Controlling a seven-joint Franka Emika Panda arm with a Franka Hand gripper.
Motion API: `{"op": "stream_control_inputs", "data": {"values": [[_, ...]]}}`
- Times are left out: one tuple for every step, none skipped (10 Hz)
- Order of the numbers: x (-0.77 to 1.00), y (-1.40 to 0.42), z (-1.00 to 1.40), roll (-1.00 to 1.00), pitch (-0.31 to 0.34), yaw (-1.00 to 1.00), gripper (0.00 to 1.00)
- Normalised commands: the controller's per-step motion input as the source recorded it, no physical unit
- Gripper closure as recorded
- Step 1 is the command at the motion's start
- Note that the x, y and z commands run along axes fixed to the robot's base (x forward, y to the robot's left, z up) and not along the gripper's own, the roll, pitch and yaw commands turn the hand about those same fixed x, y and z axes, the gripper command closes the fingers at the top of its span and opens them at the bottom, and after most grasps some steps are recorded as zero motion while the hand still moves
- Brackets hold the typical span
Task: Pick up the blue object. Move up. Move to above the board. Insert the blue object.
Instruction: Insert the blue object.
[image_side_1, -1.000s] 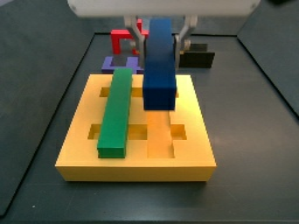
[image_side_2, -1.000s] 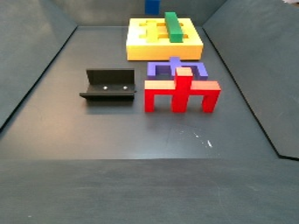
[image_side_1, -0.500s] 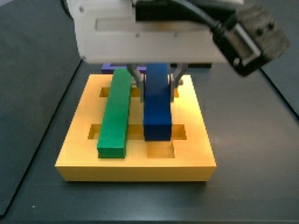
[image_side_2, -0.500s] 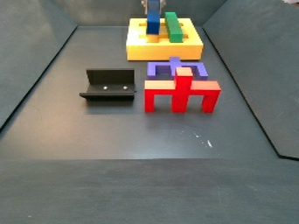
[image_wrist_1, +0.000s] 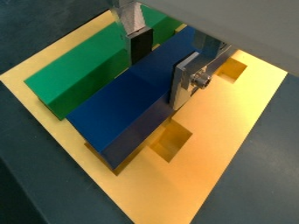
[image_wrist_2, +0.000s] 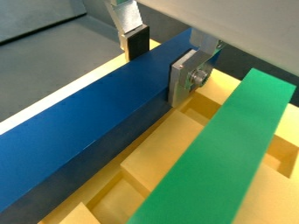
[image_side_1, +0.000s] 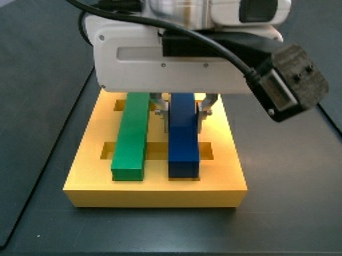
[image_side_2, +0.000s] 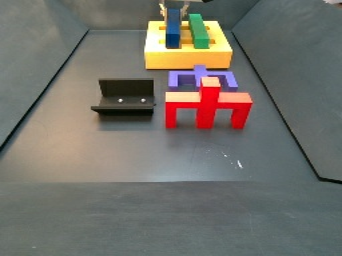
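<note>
Since the earlier frames the blue object (image_side_1: 183, 140) has come down level to just over the board (image_side_1: 154, 187), and the gripper (image_wrist_1: 159, 59) has dropped low with it. Its jaws clamp the bar across its width, one silver finger (image_wrist_1: 186, 77) pressed to each long side in both wrist views (image_wrist_2: 184, 77). In a side view the blue bar is held lengthwise just over a groove, parallel to the green bar (image_side_1: 130, 132) at its 9 o'clock, the two apart. On the dark floor, at the board's 6 o'clock in a side view (image_side_2: 187, 57), stand a purple piece (image_side_2: 201, 77), a red piece (image_side_2: 207, 105) and, toward 7 o'clock, the fixture (image_side_2: 123, 97).
</note>
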Motion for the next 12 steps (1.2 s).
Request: {"op": "stream_control_inputs", "data": {"values": [[0.00, -0.08, -0.23, 0.20, 0.056, 0.05, 1.00], [0.00, -0.03, -0.25, 0.16, 0.033, 0.08, 1.00], [0.00, -0.05, -0.26, 0.19, 0.029, 0.07, 1.00], [-0.01, -0.07, -0.25, 0.22, 0.031, 0.07, 1.00], [0.00, -0.08, -0.26, 0.18, 0.027, 0.10, 1.00], [0.00, -0.11, -0.33, 0.14, 0.050, 0.07, 1.00], [0.00, -0.05, -0.37, 0.11, 0.030, 0.04, 1.00], [-0.09, 0.00, -0.21, 0.00, 0.000, 0.13, 1.00], [-0.08, 0.00, -0.13, 0.02, 0.000, 0.30, 1.00], [0.00, -0.05, -0.20, 0.04, 0.000, 0.25, 1.00], [0.00, -0.03, -0.22, 0.02, 0.000, 0.16, 1.00], [0.00, 0.00, 0.00, 0.00, 0.000, 0.00, 1.00]]}}
